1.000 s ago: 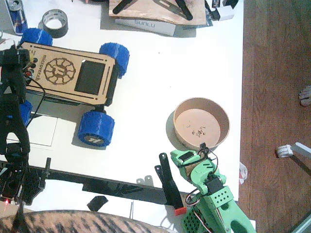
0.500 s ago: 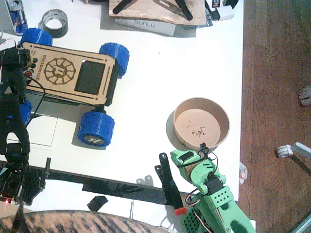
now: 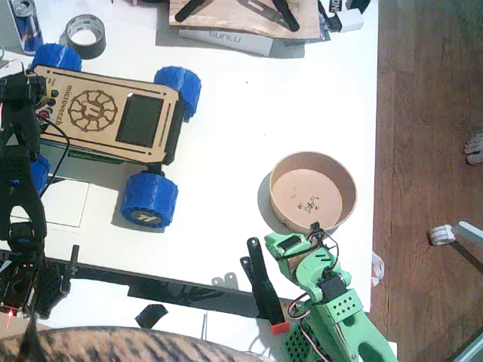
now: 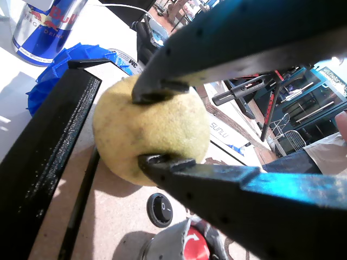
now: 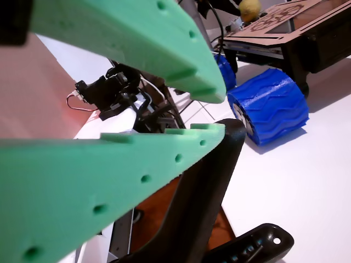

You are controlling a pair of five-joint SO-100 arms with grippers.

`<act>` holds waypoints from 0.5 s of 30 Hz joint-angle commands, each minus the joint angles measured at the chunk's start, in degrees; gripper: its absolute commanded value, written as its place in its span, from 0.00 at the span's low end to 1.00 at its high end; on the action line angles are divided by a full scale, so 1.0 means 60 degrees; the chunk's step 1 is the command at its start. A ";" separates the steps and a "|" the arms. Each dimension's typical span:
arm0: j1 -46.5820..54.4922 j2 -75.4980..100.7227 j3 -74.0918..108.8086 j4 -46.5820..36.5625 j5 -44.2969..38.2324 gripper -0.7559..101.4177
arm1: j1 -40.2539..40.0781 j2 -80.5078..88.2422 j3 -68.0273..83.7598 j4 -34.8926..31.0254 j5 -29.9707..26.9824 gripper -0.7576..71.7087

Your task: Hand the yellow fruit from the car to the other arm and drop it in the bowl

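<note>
Seemingly at the car's point(image 3: 106, 113) left edge, left claw point(image 4: 162, 127) clamped on yellow fruit point(image 4: 149, 130); right claw point(image 5: 216, 112) apart.

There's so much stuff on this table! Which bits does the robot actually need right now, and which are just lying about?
Needed for the job:
yellow fruit, gripped in the left pincer
car it sits on
green arm's right pincer, open and empty
bowl, a few small bits in it

Just lying about:
tape roll
Red Bull can
SUNLU box
</note>
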 commanded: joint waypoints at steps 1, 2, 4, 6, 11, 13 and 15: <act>0.0059 0.0176 -0.0425 -0.0161 0.0059 0.01 | -0.0103 0.0059 -0.0044 0.0059 -0.0132 0.01; 0.0059 0.0176 -0.0425 -0.0161 0.0059 0.03 | -0.0103 0.0059 -0.0044 0.0059 -0.0132 0.01; 0.0044 0.0161 -0.0425 -0.0161 0.0059 0.14 | -0.0103 0.0059 -0.0044 0.0059 -0.0132 0.01; 0.0044 0.0146 -0.0425 -0.0161 0.0059 0.25 | -0.0103 0.0059 -0.0044 0.0059 -0.0132 0.01; 0.0044 0.0117 -0.0425 -0.0161 0.0059 0.39 | -0.0103 0.0059 -0.0044 0.0059 -0.0132 0.01; 0.0044 0.0117 -0.0425 -0.0161 0.0059 0.41 | -0.0103 0.0059 -0.0044 0.0059 -0.0132 0.01; 0.0044 0.0103 -0.0425 -0.0161 0.0059 0.43 | -0.0103 0.0059 -0.0044 0.0059 -0.0132 0.01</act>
